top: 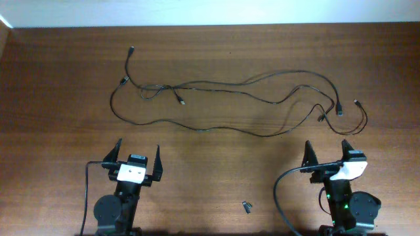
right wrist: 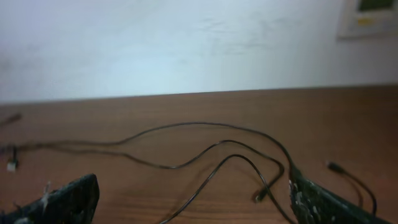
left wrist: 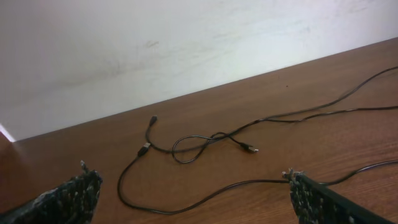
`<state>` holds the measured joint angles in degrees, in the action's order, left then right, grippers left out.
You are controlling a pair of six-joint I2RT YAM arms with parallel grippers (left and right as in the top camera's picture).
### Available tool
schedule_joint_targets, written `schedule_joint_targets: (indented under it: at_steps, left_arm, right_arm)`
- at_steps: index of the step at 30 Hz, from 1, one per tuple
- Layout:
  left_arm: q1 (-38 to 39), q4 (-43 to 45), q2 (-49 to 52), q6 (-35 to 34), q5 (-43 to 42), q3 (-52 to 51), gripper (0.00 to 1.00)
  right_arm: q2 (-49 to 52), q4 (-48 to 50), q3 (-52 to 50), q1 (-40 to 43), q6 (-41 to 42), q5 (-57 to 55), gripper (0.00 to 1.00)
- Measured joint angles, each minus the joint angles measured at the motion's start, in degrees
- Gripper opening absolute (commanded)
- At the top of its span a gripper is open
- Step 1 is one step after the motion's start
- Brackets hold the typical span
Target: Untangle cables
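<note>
Seen from overhead, you have thin black cables (top: 159, 87) lying loose on the brown wooden bench (top: 52, 131). They stretch in long wavy runs across the upper half of the frame, from the upper left to the right edge. They cross and loop around each other left of centre. Several plug ends sit near the right side (a few more lie at the upper left). A small dark object (top: 247, 207), too small to identify, rests at the lower centre, well apart from the cables. The left fingers (top: 156, 162), at the lower left, are spread wide and hold nothing. The right fingers (top: 307, 154), at the lower right, are likewise released, with the nearest cable run just above them in the frame. Your left wrist view shows the looped crossing mid-frame, beyond the fingers, with a white wall (left wrist: 186, 43) behind the bench. Your right wrist view shows curved cable runs across the middle, none touched.
</note>
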<state>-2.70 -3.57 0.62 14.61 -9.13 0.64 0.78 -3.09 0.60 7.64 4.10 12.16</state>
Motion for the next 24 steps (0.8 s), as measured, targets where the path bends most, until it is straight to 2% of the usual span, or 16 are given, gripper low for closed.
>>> schedule_joint_targets:
  at_steps: [3, 7, 24]
  left_arm:
    - [0.00, 0.00, 0.00, 0.00, -0.02, 0.00, 0.99]
    - [0.00, 0.00, 0.00, 0.00, -0.02, 0.00, 0.99]
    - [0.00, 0.00, 0.00, 0.00, -0.02, 0.00, 1.00]
  right_arm:
    - [0.02, -0.02, 0.00, -2.99, -7.28, 0.00, 0.99]
    - [0.02, -0.04, 0.00, -3.15, -10.27, -0.02, 0.99]
    - [0.02, -0.04, 0.00, -3.15, -10.78, -0.02, 0.99]
